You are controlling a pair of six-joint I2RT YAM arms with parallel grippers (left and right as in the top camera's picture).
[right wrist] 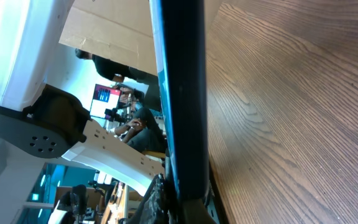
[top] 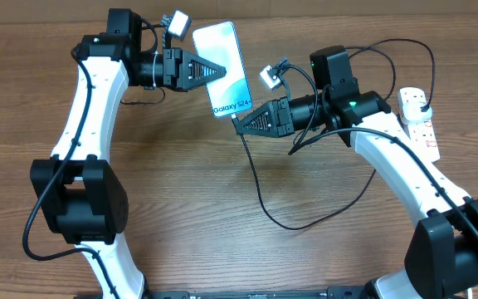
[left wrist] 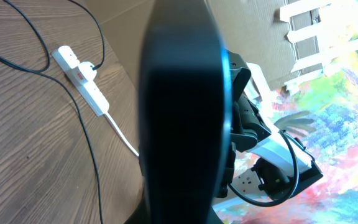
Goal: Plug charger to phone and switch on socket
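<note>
- Across the wooden worktop [top: 181, 208], the two arms meet near the far middle, with bare wood below them.
- To the right, the socket [top: 417, 123] lies flat near the edge, close beside the right arm. It looks parked there so it can be switched afterwards. Whether its red switches are on cannot be told.
- Between the arms, the phone [top: 224, 68] is held up off the wood with its screen lit. Its bottom edge is turned toward the right arm, probably to offer its port to the connector.
- From that bottom edge the charger [top: 260, 198] droops in a slack loop across the wood toward the right. Its white plug [top: 422, 101] appears already seated in the socket, so only the phone end needs work.
- On the phone's long side, the left fingers [top: 206, 70] are pressed together on it, bracing it against the push.
- At the bottom edge, the right fingers [top: 256, 121] are closed, apparently pinching the connector tip. The tip itself is barely visible, so whether it is seated cannot be told.
</note>
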